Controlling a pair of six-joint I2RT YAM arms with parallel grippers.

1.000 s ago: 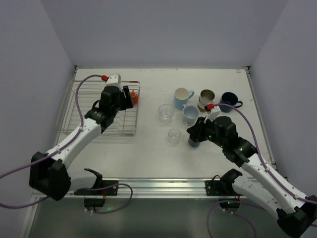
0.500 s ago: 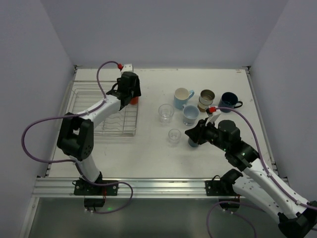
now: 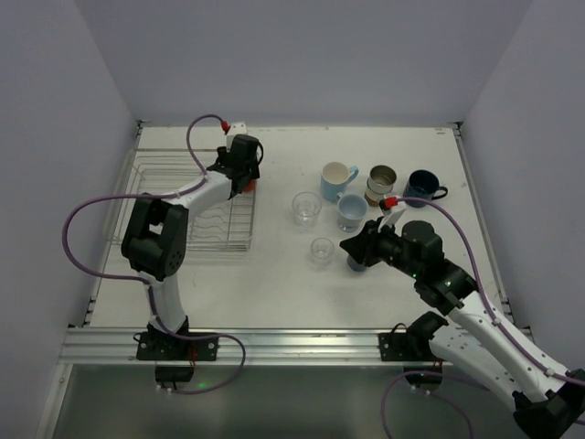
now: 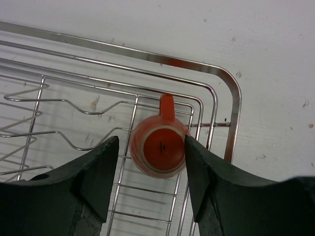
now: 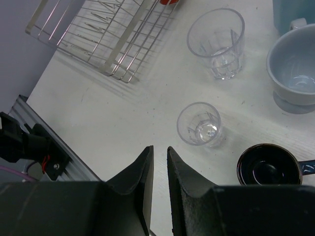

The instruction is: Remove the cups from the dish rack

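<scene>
On the near counter [image 3: 274, 293], the right gripper [image 5: 158, 169] hovers, jaws nearly together, beside a black mug [image 5: 269, 170] and small clear glass [image 5: 200, 124]. Farther off, the left gripper [image 4: 150, 169], jaws apart, straddles an upturned orange mug [image 4: 158, 147] in the dish rack's [image 4: 231, 98] corner.

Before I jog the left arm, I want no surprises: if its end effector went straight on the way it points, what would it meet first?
Most likely the orange mug, upside down in the dish rack corner, between the open left end effector fingers. Depth is unclear.
</scene>
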